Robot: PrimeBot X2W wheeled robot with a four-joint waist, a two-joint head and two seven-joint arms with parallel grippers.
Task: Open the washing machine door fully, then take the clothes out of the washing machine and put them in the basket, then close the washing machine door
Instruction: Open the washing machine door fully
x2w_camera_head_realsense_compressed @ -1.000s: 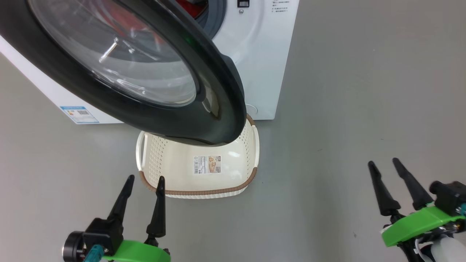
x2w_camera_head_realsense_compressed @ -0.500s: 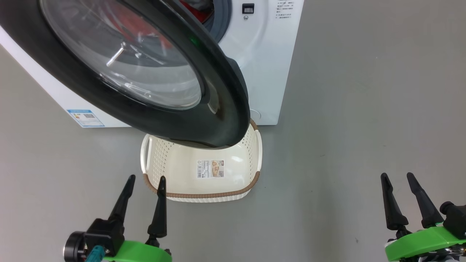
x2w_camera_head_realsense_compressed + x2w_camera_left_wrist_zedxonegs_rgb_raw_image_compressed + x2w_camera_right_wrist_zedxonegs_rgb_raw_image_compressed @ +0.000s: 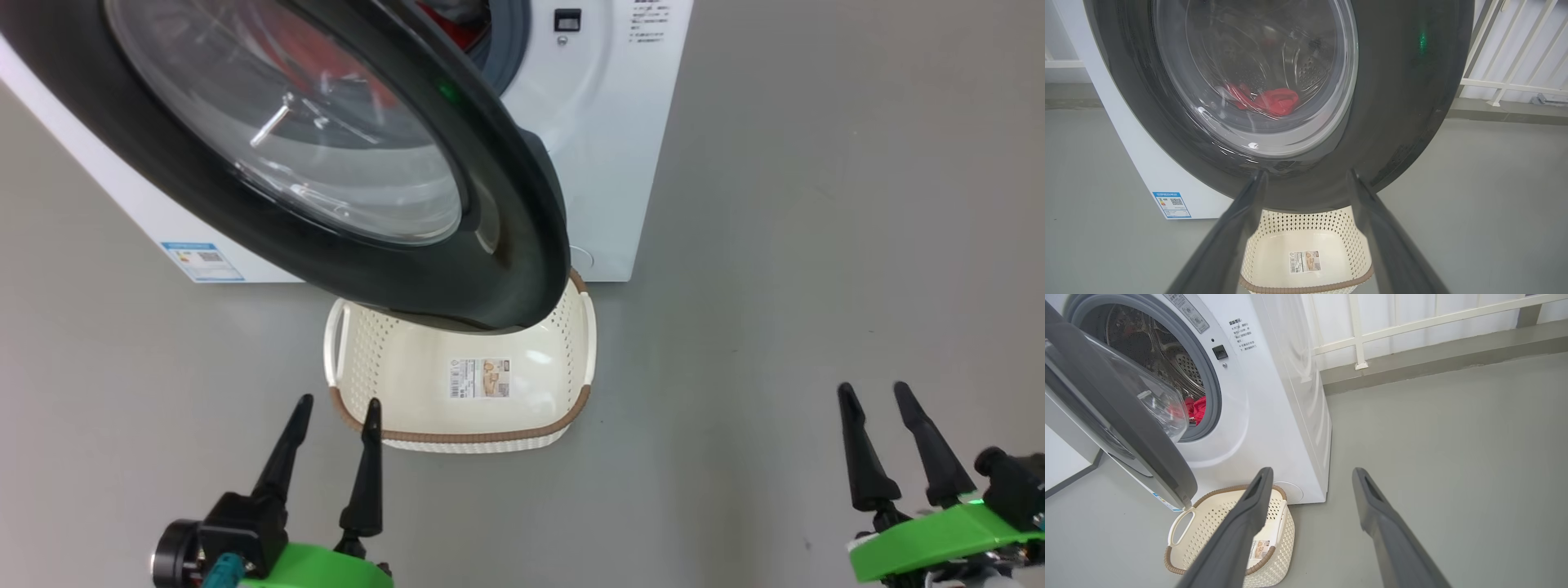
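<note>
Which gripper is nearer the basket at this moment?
Left. The left gripper hangs open at the near left corner of the basket, one fingertip overlapping its rim in the head view; the right gripper sits far off to its right.

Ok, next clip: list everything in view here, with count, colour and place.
washing machine: 1, white, on grey floor
washing machine door: 1, black rim, clear glass, partly open, overhanging basket
clothes: count unclear, red, inside drum
basket: 1, cream with brown rim, floor before machine
blue label: 1, machine's lower corner
railing: 1, white, beyond machine
left gripper: 1, dark fingers, open, empty, lower left
right gripper: 1, dark fingers, open, empty, lower right
</note>
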